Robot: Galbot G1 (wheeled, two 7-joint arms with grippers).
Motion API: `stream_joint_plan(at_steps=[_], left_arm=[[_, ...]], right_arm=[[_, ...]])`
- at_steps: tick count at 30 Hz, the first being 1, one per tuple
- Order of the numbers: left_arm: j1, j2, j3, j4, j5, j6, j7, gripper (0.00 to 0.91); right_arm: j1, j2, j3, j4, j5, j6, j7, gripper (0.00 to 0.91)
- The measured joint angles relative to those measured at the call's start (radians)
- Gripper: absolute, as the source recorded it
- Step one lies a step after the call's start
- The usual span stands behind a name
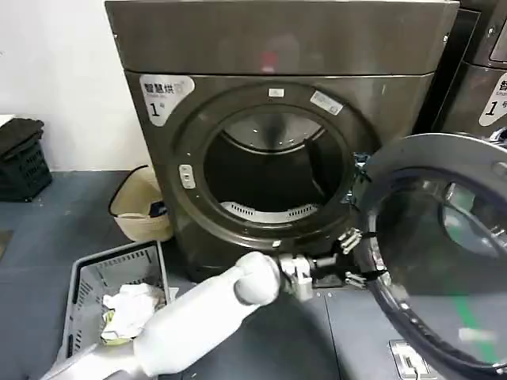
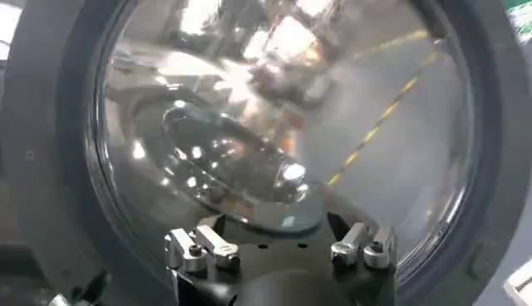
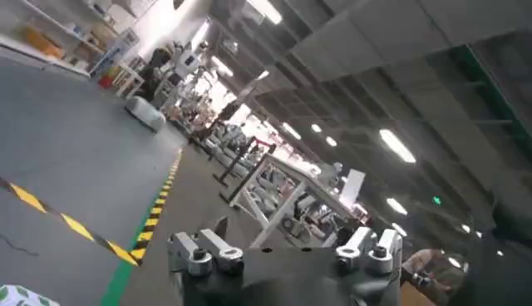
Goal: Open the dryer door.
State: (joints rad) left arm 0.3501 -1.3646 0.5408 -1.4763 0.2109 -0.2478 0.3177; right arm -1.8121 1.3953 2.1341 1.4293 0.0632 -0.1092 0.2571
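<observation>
A black crate (image 1: 22, 162) sat at the far left against the white wall (image 1: 55, 71), and nearer the machine a tan basket (image 1: 139, 210) stood on the grey floor (image 1: 47, 229), just beside the dryer's lower left corner. In front of it a grey plastic basket (image 1: 95, 277) held crumpled white and yellowish cloth (image 1: 131, 309). The dark grey-brown dryer (image 1: 277, 47) carried a white sticker (image 1: 164, 93) at its upper left with a large "1" and some small characters too fine to read; a smaller white label (image 1: 325, 102) sat on the ring above the round opening (image 1: 273, 170), its writing unreadable, and the pale drum showed inside. The white left arm (image 1: 206, 309) reached up from the lower left across the front of the machine, and the left gripper (image 1: 355, 257) met the inner edge of the dryer door (image 1: 444, 261), which hung swung wide open to the right of the opening, hinged on that side. In the left wrist view the fingers (image 2: 204, 248) stood spread apart before the door's glass, holding nothing. At the far right a second grey machine (image 1: 483, 79) bore part of another white sticker (image 1: 495, 99). In its own wrist view the right gripper (image 3: 283, 254) pointed out over a hall floor with a yellow and black striped line (image 3: 66, 224), its fingers spread and empty
</observation>
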Motion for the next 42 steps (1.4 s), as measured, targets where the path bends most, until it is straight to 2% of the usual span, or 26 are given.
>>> stream_joint_plan(at_steps=[15, 24, 33, 42], left_arm=[[-0.087, -0.172, 0.022, 0.204, 0.008, -0.013, 0.001, 0.907], [-0.089, -0.196, 0.022, 0.235, 0.007, -0.013, 0.002, 0.907], [-0.073, -0.148, 0.036, 0.178, 0.009, 0.037, 0.034, 0.907], [-0.079, 0.030, 0.072, 0.003, 0.131, 0.018, 0.134, 0.907]], right_arm=[[-0.005, -0.001, 0.005, -0.005, 0.001, 0.010, -0.013, 0.907], [-0.008, -0.005, 0.009, -0.012, 0.002, 0.013, -0.017, 0.907], [-0.009, -0.010, 0.012, -0.013, 0.001, 0.011, -0.023, 0.907], [-0.008, -0.015, 0.008, -0.019, -0.003, 0.015, -0.031, 0.907]])
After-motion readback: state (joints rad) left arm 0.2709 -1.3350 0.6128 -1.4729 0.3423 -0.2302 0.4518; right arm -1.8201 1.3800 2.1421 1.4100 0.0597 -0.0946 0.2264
